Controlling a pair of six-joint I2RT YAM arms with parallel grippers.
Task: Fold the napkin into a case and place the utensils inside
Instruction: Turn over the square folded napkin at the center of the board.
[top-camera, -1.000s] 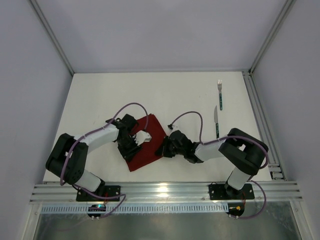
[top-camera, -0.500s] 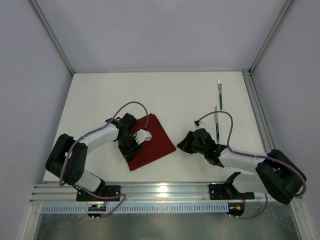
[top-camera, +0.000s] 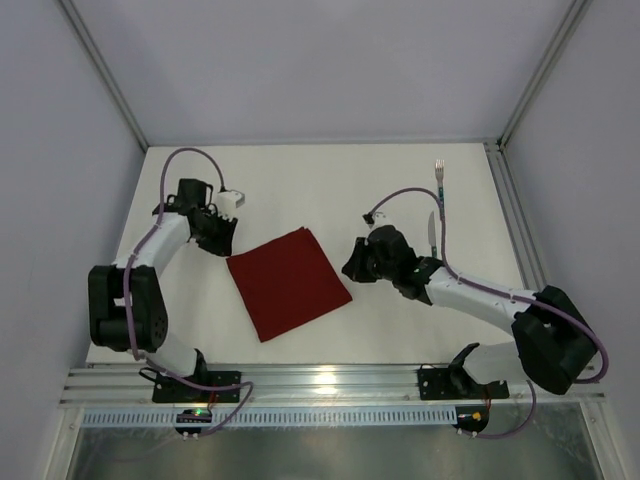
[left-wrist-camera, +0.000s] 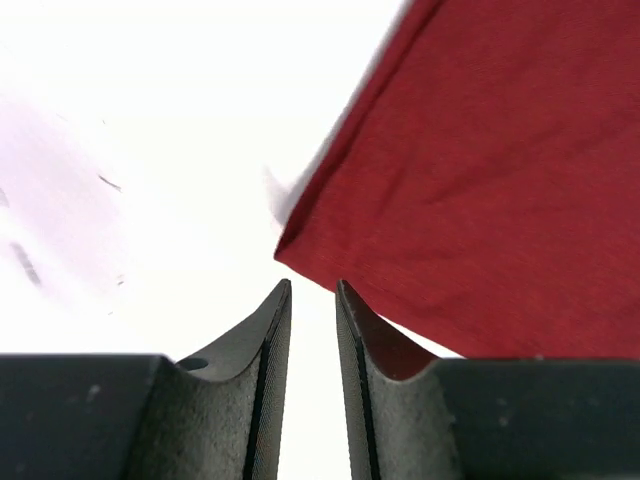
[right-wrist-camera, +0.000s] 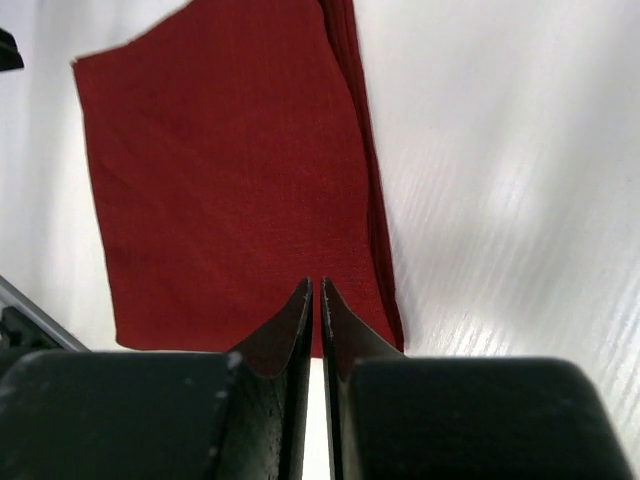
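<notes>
The dark red napkin (top-camera: 288, 282) lies flat on the white table as a folded square, with a layered edge along its right side (right-wrist-camera: 375, 200). My left gripper (top-camera: 222, 240) hovers just off its upper left corner (left-wrist-camera: 292, 245); its jaws stand a little apart, with only table between them (left-wrist-camera: 312, 285). My right gripper (top-camera: 350, 268) sits at the napkin's right edge, jaws nearly touching and empty (right-wrist-camera: 317, 282). The fork (top-camera: 439, 180) lies at the far right. The knife (top-camera: 431, 232) lies below it, its lower part hidden behind my right arm and cable.
An aluminium rail (top-camera: 320, 380) runs along the near edge with both arm bases on it. A slotted rail (top-camera: 512, 230) borders the table's right side, close to the utensils. Grey walls close in the back and sides.
My left gripper has left the napkin, drawn back up and to the left, and narrowed its jaws. The napkin now lies flat. My right arm swung right, away from the napkin, then up beside it.
</notes>
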